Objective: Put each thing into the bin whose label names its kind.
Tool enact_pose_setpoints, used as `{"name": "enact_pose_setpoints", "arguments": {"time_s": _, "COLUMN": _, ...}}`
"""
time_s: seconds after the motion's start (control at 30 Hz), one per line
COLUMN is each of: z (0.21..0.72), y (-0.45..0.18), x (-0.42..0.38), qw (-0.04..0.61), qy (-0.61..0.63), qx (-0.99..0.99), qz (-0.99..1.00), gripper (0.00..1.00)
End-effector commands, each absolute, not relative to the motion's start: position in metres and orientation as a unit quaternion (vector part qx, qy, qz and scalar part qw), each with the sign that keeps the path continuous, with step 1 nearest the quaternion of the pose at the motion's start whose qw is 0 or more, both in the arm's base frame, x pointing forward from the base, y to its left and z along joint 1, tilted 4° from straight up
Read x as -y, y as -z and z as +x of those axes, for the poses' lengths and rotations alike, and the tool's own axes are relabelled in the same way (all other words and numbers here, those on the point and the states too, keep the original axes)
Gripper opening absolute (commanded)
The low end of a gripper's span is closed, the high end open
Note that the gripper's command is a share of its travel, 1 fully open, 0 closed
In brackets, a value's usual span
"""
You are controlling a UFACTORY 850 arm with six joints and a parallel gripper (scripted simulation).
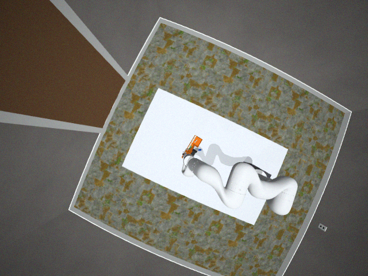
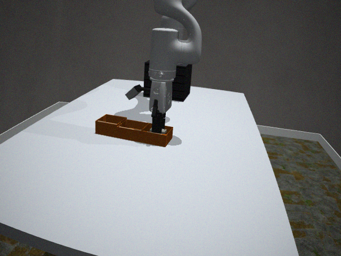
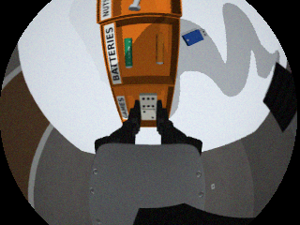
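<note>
An orange row of three bins (image 2: 134, 131) stands on the white table; it also shows in the wrist view (image 3: 142, 44) and from above (image 1: 193, 144). The middle bin is labelled BATTERIES and holds a green battery (image 3: 127, 52) and another cylinder (image 3: 159, 51). The far bin holds a grey bolt (image 3: 135, 2). My gripper (image 3: 148, 107) (image 2: 161, 132) is shut on a small grey block with dark dots (image 3: 148, 104), held just above the near end bin. That bin's label is partly hidden. A small blue thing (image 3: 194, 37) lies on the table to the right of the bins.
The arm's black base (image 2: 168, 79) stands behind the bins at the back of the table. The table edge drops to a mossy floor (image 2: 302, 176) at the right.
</note>
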State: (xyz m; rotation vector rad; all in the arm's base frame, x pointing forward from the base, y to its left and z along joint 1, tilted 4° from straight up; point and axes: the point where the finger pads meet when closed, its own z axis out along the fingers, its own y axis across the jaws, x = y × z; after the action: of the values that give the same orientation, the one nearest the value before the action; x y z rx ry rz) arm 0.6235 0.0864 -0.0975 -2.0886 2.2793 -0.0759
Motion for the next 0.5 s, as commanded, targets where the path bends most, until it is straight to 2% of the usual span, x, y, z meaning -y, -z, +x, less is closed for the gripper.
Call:
{"name": "enact_pose_setpoints", "arguments": {"time_s": 0.0, "z": 0.6252, "y": 0.1039, "x": -0.0865, "qw": 0.025, "qy": 0.025, "qx": -0.737, "qz": -0.675, "gripper": 0.0}}
{"name": "enact_pose_setpoints", "arguments": {"time_s": 0.47, "z": 0.6252, "y": 0.1093, "x": -0.0858, "qw": 0.025, "qy": 0.025, "qx": -0.737, "qz": -0.675, "gripper": 0.0}}
